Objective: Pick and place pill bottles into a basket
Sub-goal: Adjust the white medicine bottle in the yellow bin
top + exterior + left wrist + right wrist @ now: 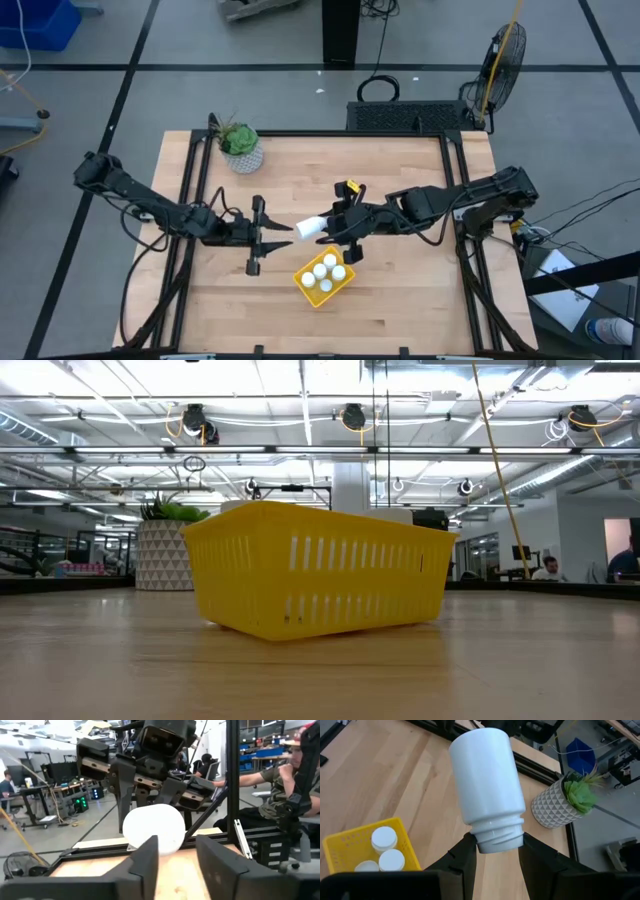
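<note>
Held bottle: you'll find the sixth pill bottle (312, 227) off the table, lying sideways in the air at mid-table, just above the basket's far-left edge in the high view.
Right gripper: your right gripper (495, 851) pinches that bottle by its neck; the fingers (466, 855) sit tight against the threaded end, the body pointing away from the wrist.
Left gripper: your left gripper (175, 852) faces the bottle's base from the other side, its fingers parted a little and just short of it; they do not touch it.
Basket: the yellow basket (347, 284) rests on the table just below the two grippers, turned at an angle.
Bottles inside: five pill bottles (326, 271) stand in it, white caps up, packed together.
Plant pot: a white patterned plant pot (243, 156) stands near the table's far-left corner, well apart.
Beyond the table: a seated person (280, 785) shows in the left wrist view.
</note>
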Robot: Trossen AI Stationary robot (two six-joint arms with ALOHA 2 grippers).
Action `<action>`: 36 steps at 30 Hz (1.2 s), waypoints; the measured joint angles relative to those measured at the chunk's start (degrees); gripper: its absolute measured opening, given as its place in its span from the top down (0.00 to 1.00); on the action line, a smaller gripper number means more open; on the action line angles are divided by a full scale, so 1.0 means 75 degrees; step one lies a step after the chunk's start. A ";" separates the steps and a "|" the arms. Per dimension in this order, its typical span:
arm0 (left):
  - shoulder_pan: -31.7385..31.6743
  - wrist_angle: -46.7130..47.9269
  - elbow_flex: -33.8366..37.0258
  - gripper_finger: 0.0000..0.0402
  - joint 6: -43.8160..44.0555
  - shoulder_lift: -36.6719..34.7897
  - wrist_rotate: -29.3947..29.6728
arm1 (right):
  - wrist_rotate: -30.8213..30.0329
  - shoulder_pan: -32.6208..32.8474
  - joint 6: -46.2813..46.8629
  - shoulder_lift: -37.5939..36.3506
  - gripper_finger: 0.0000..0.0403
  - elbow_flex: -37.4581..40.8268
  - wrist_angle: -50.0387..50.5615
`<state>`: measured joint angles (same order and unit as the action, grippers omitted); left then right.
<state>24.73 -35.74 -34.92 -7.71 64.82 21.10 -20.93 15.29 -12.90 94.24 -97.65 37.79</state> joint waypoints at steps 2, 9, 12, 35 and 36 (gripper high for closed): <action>-0.0011 0.0007 0.0000 0.59 0.0083 0.0000 0.0007 | 0.0000 0.0000 0.0011 0.0005 0.72 0.0000 -0.0031; -0.0341 -0.0273 -0.0003 0.40 0.0533 0.0260 -0.0028 | -0.0055 -0.0006 0.0031 0.0005 0.72 0.0003 0.0073; -0.0534 -0.0267 -0.0107 0.34 0.0654 0.0514 0.0218 | -0.0022 -0.0007 0.0037 0.0015 0.72 0.0004 -0.0134; -0.0615 0.1027 -0.1431 0.25 0.0126 0.1134 0.0000 | 0.0029 0.0006 -0.0003 0.0020 0.72 0.0009 0.0056; -0.0618 0.1085 -0.1431 0.25 0.0197 0.1134 0.0001 | 0.0029 0.0006 -0.0003 0.0020 0.72 0.0009 0.0031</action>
<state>20.10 -27.61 -45.65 -6.23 73.32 21.11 -20.71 15.33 -12.93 94.39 -97.58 38.02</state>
